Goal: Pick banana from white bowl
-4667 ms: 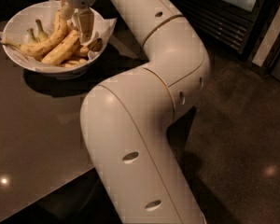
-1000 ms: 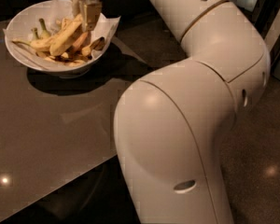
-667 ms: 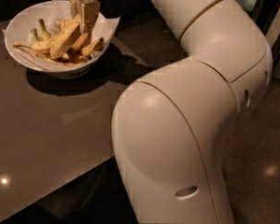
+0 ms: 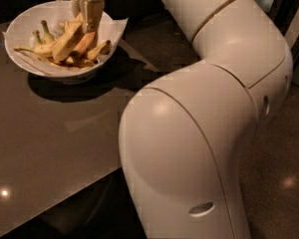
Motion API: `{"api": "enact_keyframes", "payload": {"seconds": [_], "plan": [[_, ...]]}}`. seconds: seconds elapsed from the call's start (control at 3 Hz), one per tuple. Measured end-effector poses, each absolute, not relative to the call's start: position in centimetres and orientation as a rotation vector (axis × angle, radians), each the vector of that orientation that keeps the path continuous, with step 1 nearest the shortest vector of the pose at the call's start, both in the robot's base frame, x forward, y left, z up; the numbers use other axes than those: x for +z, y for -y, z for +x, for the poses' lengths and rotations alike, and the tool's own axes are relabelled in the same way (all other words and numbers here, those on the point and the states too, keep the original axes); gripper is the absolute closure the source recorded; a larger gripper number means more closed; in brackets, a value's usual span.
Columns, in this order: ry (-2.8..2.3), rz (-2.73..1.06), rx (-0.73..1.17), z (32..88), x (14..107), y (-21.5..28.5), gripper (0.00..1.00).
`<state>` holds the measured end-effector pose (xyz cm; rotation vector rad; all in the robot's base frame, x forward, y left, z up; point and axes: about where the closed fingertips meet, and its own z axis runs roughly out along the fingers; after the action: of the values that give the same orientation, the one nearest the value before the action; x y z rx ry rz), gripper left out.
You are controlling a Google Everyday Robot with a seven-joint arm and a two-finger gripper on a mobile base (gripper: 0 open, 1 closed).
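The white bowl [image 4: 16, 51], lined with crinkled white paper, stands at the far left of the dark table and holds several yellow bananas with brown spots. My gripper [image 4: 87, 15] reaches down from above into the right side of the bowl. Its fingers [image 4: 93, 13] close on the upper end of one banana [image 4: 66, 41], which tilts up out of the pile towards them. Some of the other bananas [image 4: 97, 50] point upwards in the bowl. My large white arm [image 4: 204, 113] fills the right and middle of the view.
The dark glossy table [image 4: 55, 138] runs from the bowl to its front edge at lower left. A speckled floor [image 4: 284, 148] lies to the right. A dark cabinet [image 4: 289, 14] stands at the back right.
Since the earliest frame the arm's elbow has swung right and closer to the camera. Over the last second the gripper has stayed at the bowl, on the tilted banana, with hardly any movement.
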<state>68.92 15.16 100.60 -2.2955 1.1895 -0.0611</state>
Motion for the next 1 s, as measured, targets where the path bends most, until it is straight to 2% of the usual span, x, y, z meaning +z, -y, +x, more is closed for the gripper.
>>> {"api": "enact_keyframes", "payload": {"seconds": [0.67,1.0], "plan": [[-1.198,-2.235,-0.034,64.5,103.6,-16.2,1.0],[-1.198,-2.235,-0.034,64.5,103.6,-16.2,1.0]]}}
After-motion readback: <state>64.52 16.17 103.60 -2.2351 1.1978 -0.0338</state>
